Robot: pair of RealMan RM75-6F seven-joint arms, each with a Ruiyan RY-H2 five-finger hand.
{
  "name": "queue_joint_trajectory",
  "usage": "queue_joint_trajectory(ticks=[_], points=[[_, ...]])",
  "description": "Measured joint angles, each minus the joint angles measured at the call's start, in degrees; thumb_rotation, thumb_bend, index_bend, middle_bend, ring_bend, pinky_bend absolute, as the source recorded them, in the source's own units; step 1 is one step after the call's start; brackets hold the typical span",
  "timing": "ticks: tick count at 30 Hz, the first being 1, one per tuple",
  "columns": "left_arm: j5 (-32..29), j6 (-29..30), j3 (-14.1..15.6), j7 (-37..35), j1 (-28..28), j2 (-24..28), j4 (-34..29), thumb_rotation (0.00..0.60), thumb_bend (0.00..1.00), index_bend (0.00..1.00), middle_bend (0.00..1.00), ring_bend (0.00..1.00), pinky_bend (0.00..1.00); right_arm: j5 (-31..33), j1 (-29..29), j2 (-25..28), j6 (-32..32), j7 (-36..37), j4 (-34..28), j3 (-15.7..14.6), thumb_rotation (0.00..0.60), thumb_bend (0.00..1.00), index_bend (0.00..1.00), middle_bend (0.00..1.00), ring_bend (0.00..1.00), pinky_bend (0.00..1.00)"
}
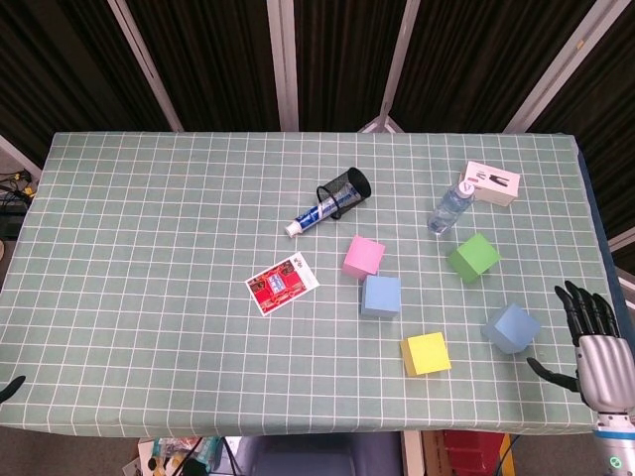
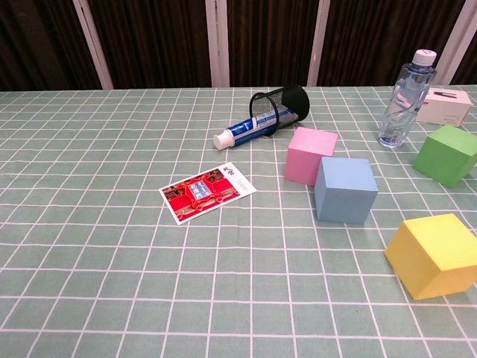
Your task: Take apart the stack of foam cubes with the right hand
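No cube sits on another; all lie singly on the green checked cloth. In the head view the pink cube (image 1: 363, 256) touches the blue cube (image 1: 381, 296), with the yellow cube (image 1: 426, 354) nearer the front, the green cube (image 1: 473, 257) to the right and a light blue cube (image 1: 512, 328) front right. My right hand (image 1: 595, 342) hangs over the table's right front corner, fingers spread, holding nothing. The chest view shows the pink cube (image 2: 311, 154), blue cube (image 2: 346, 189), yellow cube (image 2: 440, 254) and green cube (image 2: 447, 154), but no hand. Only a dark sliver of my left hand (image 1: 8, 388) shows at bottom left.
A black mesh pen cup (image 1: 343, 191) lies on its side with a toothpaste tube (image 1: 312, 217) sticking out. A red card (image 1: 283, 283) lies left of the cubes. A water bottle (image 1: 451, 206) and a white box (image 1: 493, 182) stand at the back right.
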Motion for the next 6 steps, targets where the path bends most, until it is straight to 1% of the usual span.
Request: queue_joint_trajectory(ticks=[6], points=[[0.09, 0.10, -0.24, -0.96, -0.14, 0.09, 0.69, 0.600, 0.18, 0.16, 0.00, 0.00, 0.00, -1.97, -1.10, -0.48, 1.75, -3.18, 0.04, -0.55, 0.600, 0.10, 0.02, 0.04, 0.02, 0.00]])
